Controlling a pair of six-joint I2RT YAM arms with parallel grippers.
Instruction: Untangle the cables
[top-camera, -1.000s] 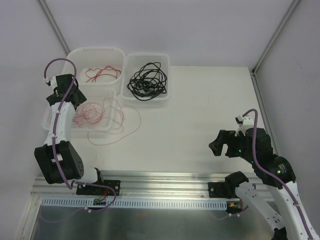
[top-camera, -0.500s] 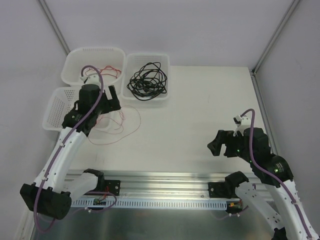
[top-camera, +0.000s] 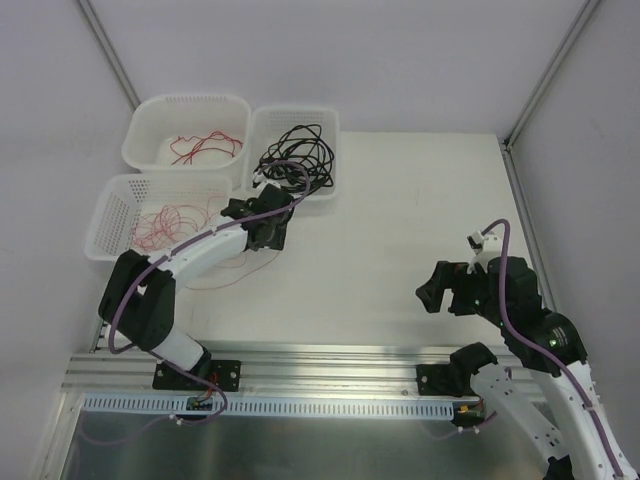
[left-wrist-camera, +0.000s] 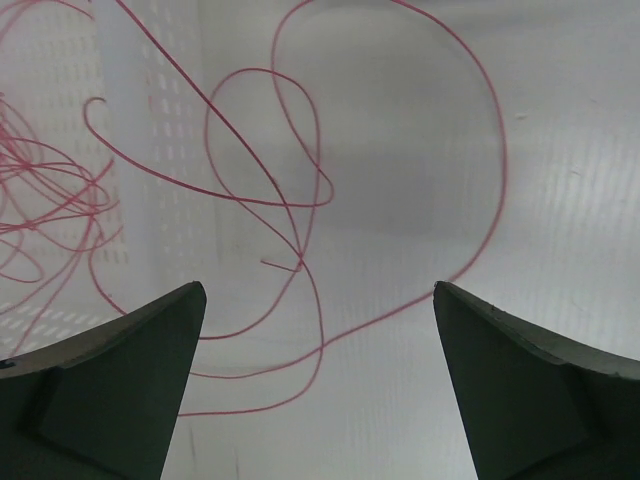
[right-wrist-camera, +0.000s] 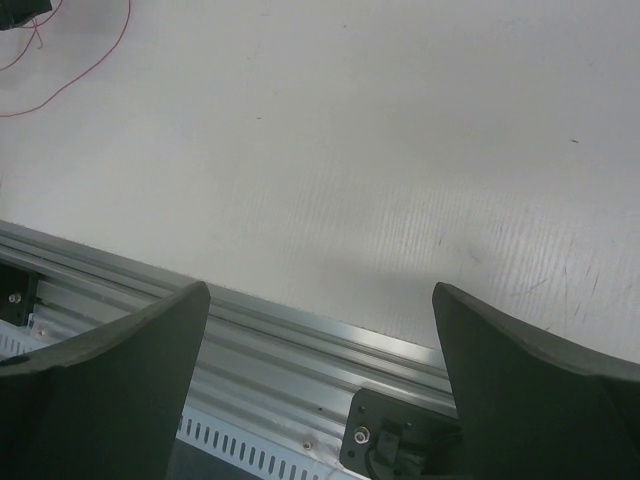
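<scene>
- Right fingers (right-wrist-camera: 530, 400): spread, empty, well right of the black-cable basket (top-camera: 332, 130), nearer.
- Left fingers (left-wrist-camera: 110, 390): spread, empty, just before that basket, over a loose red wire (left-wrist-camera: 300, 265) on the worktop (top-camera: 400, 220).
- Black cables (top-camera: 300, 145): coiled inside it; more red wires (top-camera: 200, 148) left of it.

We can read no text, label, brand, number or sign in any of the views.
</scene>
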